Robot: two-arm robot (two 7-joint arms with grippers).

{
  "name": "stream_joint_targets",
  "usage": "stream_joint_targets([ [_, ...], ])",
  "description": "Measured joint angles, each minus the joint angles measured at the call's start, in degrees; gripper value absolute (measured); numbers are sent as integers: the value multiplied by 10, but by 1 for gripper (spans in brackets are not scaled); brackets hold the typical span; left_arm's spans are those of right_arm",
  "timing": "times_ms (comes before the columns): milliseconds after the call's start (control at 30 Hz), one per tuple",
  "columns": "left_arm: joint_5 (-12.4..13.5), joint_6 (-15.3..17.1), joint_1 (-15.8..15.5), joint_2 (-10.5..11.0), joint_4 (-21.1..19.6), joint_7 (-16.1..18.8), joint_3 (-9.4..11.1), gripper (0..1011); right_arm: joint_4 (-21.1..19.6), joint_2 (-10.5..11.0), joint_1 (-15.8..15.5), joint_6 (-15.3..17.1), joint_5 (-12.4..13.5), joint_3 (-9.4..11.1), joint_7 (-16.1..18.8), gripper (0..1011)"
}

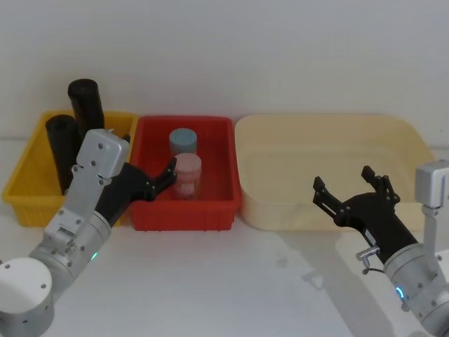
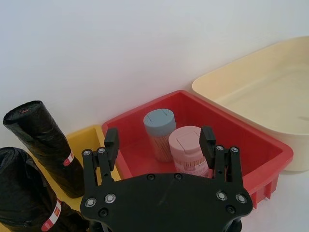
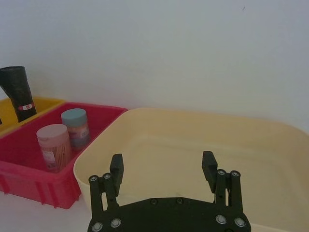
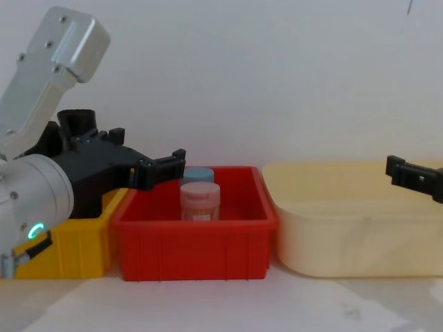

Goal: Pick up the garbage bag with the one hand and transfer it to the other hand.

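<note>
Two black rolled garbage bags stand upright in the yellow bin (image 1: 28, 186): a rear garbage bag (image 1: 85, 102) (image 2: 41, 137) (image 3: 17, 89) and a nearer one (image 1: 62, 144) (image 2: 19, 193), each with a small red-and-white label. My left gripper (image 1: 147, 156) (image 2: 159, 140) (image 4: 147, 146) hangs open and holds nothing, above the seam between the yellow and red bins, just right of the bags and not touching them. Over the front rim of the cream bin, my right gripper (image 1: 344, 179) (image 3: 162, 164) is open and holds nothing; one of its fingers (image 4: 405, 171) enters from the right edge.
The red bin (image 1: 210, 210) (image 2: 270, 154) in the middle holds a blue-capped jar (image 1: 183, 140) (image 2: 159, 130) and a pink jar (image 1: 187, 174) (image 2: 189, 150). A wide cream bin (image 1: 393, 126) (image 3: 145, 121) stands at the right. White tabletop lies in front of the bins, a wall behind.
</note>
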Motion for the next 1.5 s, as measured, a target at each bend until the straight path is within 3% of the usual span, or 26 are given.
stream_joint_targets([
  [1267, 0, 1, 0, 0, 0, 0, 0, 1000, 0, 0, 1, 0, 0, 0, 1, 1004],
  [1500, 2, 23, 0, 4, -28, -1, -3, 1000, 1, 4, 15, 8, 5, -1, 19, 1004],
])
